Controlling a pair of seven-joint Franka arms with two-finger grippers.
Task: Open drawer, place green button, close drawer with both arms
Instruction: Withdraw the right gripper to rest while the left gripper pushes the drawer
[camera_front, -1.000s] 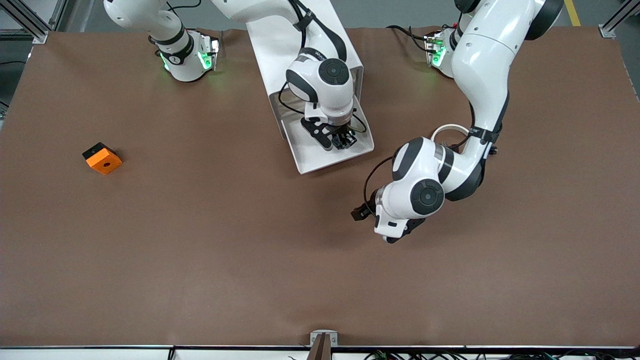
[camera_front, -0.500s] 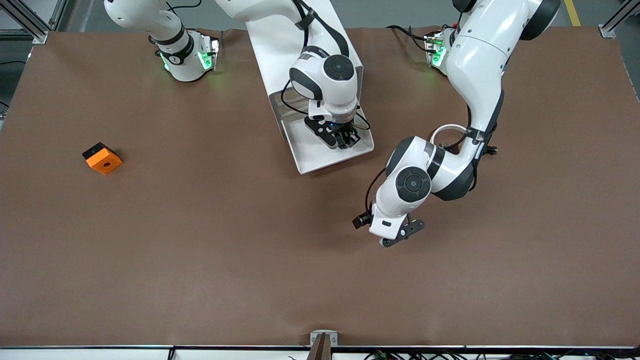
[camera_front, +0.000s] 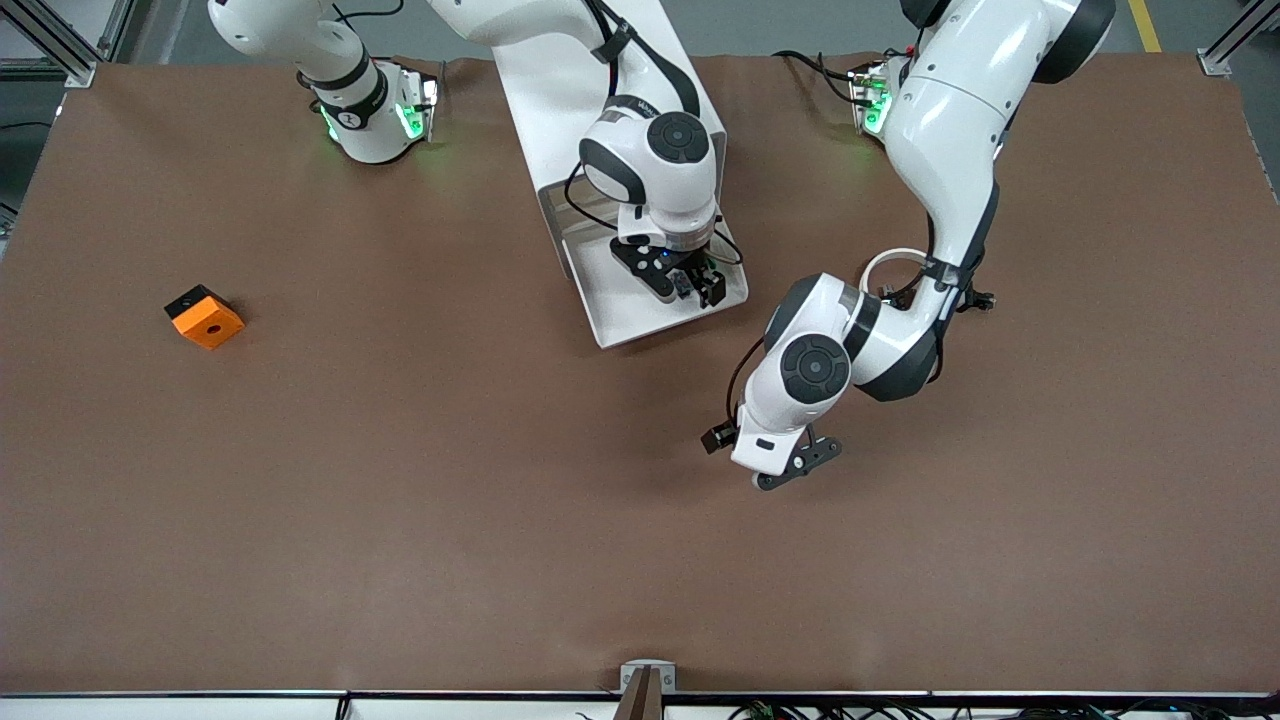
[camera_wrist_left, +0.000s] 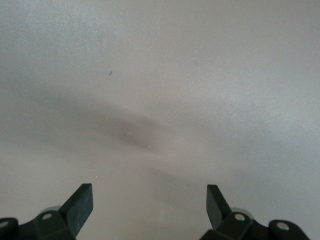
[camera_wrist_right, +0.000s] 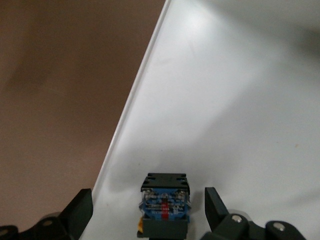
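With the button (camera_wrist_right: 165, 204) lying on the white floor of the open drawer (camera_front: 625, 315), between the spread fingers of the right pincer (camera_front: 697, 287) and apparently released, the step in hand is judged to be clearing that pincer from the drawer. Lift straight up until the fingertips are above the drawer rim; a sideways exit risks nudging the button or catching the rim, which the right wrist view shows just beside it. The drawer projects from the white cabinet (camera_front: 590, 80) toward the front camera. The left pincer (camera_front: 785, 470) hangs open and empty over bare bench (camera_front: 400, 500), nearer the front camera than the drawer, leaving open room to approach the drawer front. An orange block (camera_front: 205, 317) lies well apart from the drawer, toward the right arm's end.
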